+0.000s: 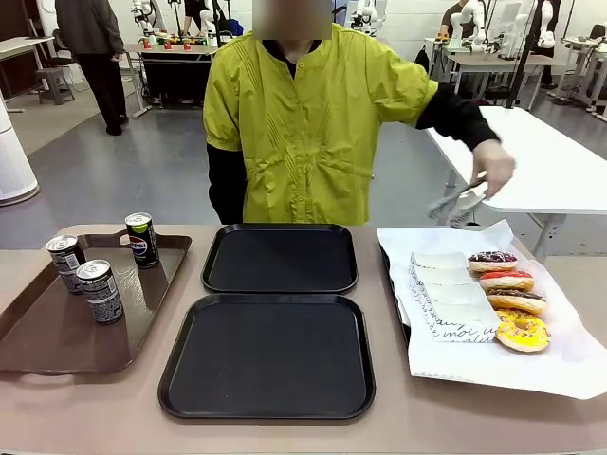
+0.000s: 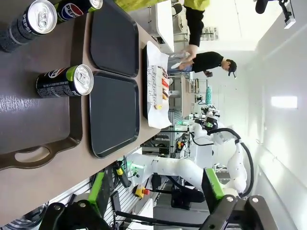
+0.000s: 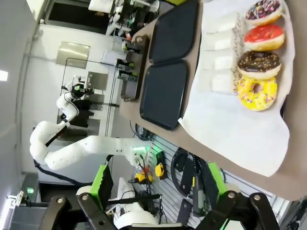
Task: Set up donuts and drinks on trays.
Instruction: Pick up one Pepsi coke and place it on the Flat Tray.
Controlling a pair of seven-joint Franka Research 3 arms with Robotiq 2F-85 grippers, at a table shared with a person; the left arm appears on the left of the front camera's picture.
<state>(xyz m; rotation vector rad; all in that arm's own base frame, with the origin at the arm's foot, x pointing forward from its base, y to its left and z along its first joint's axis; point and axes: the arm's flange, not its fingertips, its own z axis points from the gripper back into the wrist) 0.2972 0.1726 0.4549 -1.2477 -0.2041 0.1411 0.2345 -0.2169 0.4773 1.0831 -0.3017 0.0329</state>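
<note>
The left pincer (image 2: 154, 188) and right pincer (image 3: 159, 186) are held wide open, empty, with cans (image 1: 100, 290) seen at 9 o'clock of the trays (image 1: 266, 355) and donuts (image 1: 520, 331) at 3 o'clock.

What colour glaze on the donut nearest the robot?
Yellow, dark-spotted; the donut shows best in the right wrist view.

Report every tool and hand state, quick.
Left tool: open, empty.
Right tool: open, empty.
Person's outstretched hand: holding metal tongs.
Person's other hand: cannot be told.
</note>
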